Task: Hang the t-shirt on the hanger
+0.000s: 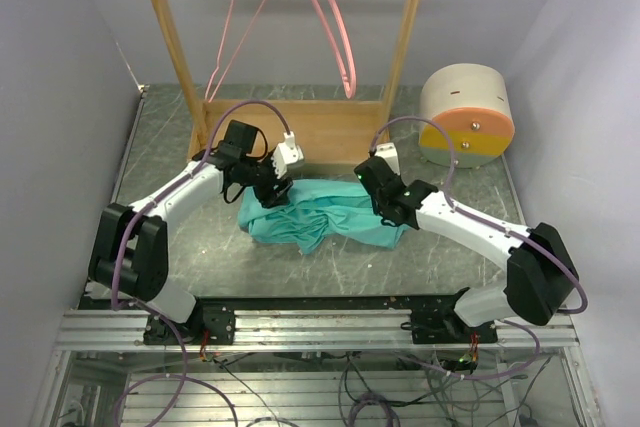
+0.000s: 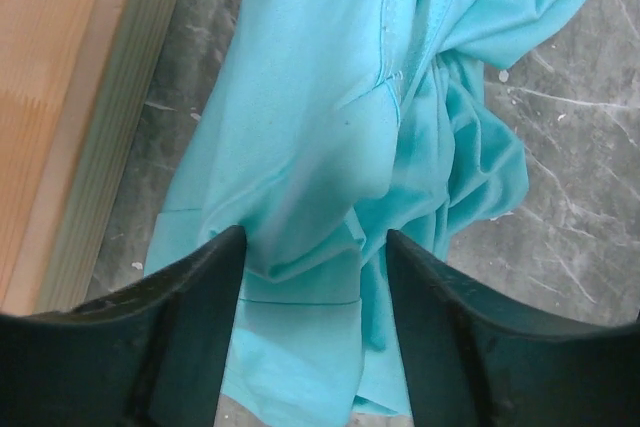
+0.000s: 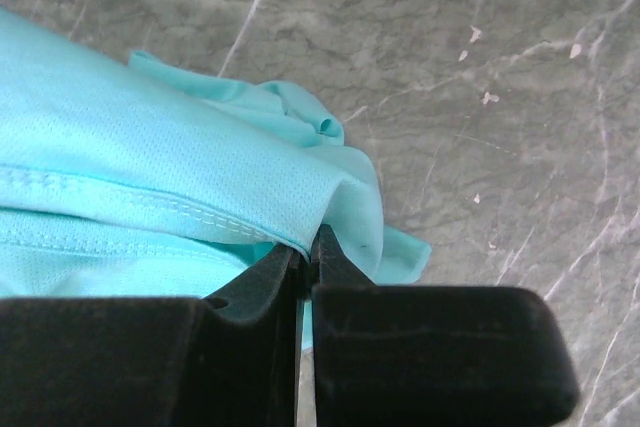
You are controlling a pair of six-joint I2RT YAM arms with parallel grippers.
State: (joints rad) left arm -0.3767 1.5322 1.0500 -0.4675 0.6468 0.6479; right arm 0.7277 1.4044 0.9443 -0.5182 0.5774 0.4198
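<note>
The teal t-shirt (image 1: 325,212) lies crumpled on the grey table in front of the wooden rack. My left gripper (image 1: 274,191) is open over its left end; in the left wrist view the cloth (image 2: 330,147) bulges between the two dark fingers (image 2: 190,317). My right gripper (image 1: 390,209) is shut on a stitched fold of the t-shirt (image 3: 180,197) at its right end. Two thin pink hangers hang from the rack's top bar, one at the left (image 1: 238,17) and one at the right (image 1: 335,22).
The wooden rack's base (image 1: 300,127) stands just behind the shirt, its edge (image 2: 70,117) close to my left gripper. A round beige and orange-yellow drum (image 1: 466,115) sits at the back right. Grey walls close in both sides.
</note>
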